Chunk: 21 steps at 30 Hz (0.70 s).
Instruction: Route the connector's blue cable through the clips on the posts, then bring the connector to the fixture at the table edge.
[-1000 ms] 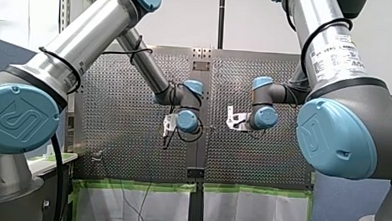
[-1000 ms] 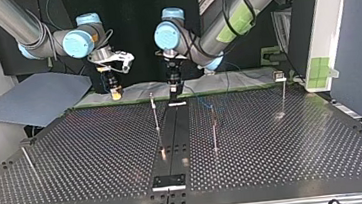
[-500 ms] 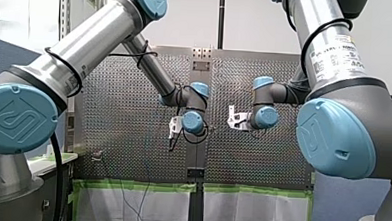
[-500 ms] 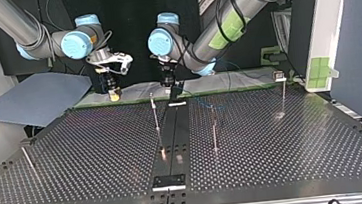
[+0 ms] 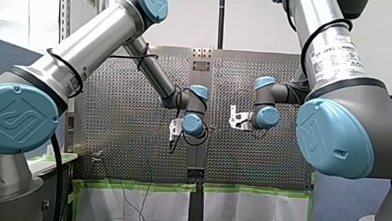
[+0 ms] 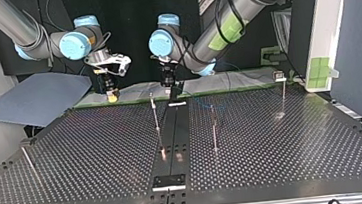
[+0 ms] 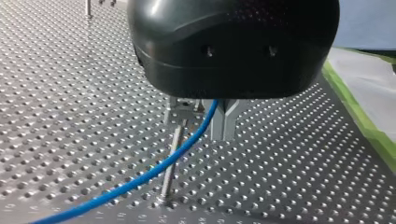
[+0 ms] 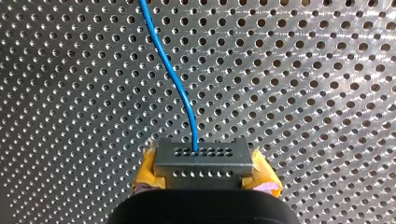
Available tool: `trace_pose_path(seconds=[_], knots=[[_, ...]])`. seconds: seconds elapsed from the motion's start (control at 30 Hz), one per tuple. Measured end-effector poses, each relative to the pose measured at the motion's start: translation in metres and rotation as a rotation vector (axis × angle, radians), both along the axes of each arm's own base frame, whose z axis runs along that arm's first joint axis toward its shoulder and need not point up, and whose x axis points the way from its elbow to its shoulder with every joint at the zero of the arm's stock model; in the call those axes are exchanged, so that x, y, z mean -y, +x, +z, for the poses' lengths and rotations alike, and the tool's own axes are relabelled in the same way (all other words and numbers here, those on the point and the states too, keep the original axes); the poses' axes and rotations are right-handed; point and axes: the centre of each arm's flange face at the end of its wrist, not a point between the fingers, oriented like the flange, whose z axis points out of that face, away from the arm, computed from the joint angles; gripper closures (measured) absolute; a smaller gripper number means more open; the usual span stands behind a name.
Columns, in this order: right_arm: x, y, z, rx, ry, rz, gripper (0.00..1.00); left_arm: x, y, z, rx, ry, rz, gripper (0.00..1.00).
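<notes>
Left arm [image 6: 221,23] nearer the post [image 7: 168,177], blue cable's [image 7: 198,132] upper end hidden.

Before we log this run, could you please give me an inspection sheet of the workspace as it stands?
Surface: perforated table, dark strip down its middle.
Job's things: connector in my right tool; thin upright posts, one post close under my left tool.
Clutter: nothing seen.
Tools: right shut on the connector between yellow pads; left's grip cannot be told.
Cables: blue cable leaves the connector and crosses the post under my left tool.
Surroundings: blue-grey sheet beyond the table at the top view's left; green tape by the table's edge.
</notes>
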Motion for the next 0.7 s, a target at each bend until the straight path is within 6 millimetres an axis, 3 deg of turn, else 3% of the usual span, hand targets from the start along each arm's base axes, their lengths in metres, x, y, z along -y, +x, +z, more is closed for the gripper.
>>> trace_pose_path(seconds=[0.7], knots=[[0.012, -0.008, -0.002, 0.006, -0.007, -0.019, 1.0, -0.004, 0.019, 0.005, 0.021, -0.022, 0.002, 1.0]])
